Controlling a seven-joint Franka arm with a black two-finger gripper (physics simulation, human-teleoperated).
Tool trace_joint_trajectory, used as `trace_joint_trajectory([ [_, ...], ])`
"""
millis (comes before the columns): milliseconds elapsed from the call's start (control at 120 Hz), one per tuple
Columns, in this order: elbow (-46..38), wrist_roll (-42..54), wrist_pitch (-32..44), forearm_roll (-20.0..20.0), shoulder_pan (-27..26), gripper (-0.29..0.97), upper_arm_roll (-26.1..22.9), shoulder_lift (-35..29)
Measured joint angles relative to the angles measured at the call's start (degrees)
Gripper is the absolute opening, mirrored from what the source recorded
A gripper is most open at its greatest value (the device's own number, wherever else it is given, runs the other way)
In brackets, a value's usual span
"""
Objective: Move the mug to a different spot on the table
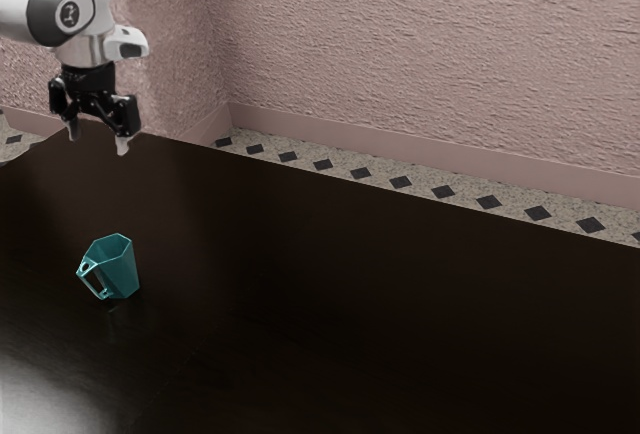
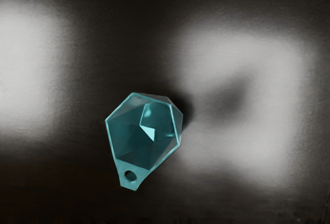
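A teal faceted mug (image 1: 110, 266) stands upright on the dark table (image 1: 330, 304) near the exterior view's left, its handle toward the front left. In the wrist view the mug (image 2: 144, 135) is seen from straight above, mouth open and hollow, handle (image 2: 130, 177) sticking out from its rim. My black gripper (image 1: 97, 141) hangs high above the mug, well clear of it. Its two fingers stand apart with nothing between them, so it is open.
Behind the table runs a speckled floor strip with black diamond tiles (image 1: 400, 181) and a pink textured wall (image 1: 420, 44). The glossy tabletop stretches wide to the exterior view's right and front, with bright reflections (image 2: 242, 79) on it.
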Motion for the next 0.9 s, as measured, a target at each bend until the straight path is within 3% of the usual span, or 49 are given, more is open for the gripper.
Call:
trace_joint_trajectory([
  [150,-10.63,0.01,1.88,-0.52,10.43,0.68,-7.56,-6.32],
  [292,-21.07,-0.12,7.74,-0.12,11.28,0.68,-9.29,-12.66],
  [433,-27.49,-0.25,12.17,1.73,11.41,0.68,-6.74,-17.04],
  [558,-32.76,-0.37,17.73,3.22,11.47,0.68,-4.73,-16.66],
  [900,-36.84,3.32,35.13,4.63,11.47,0.68,0.40,-7.24],
])
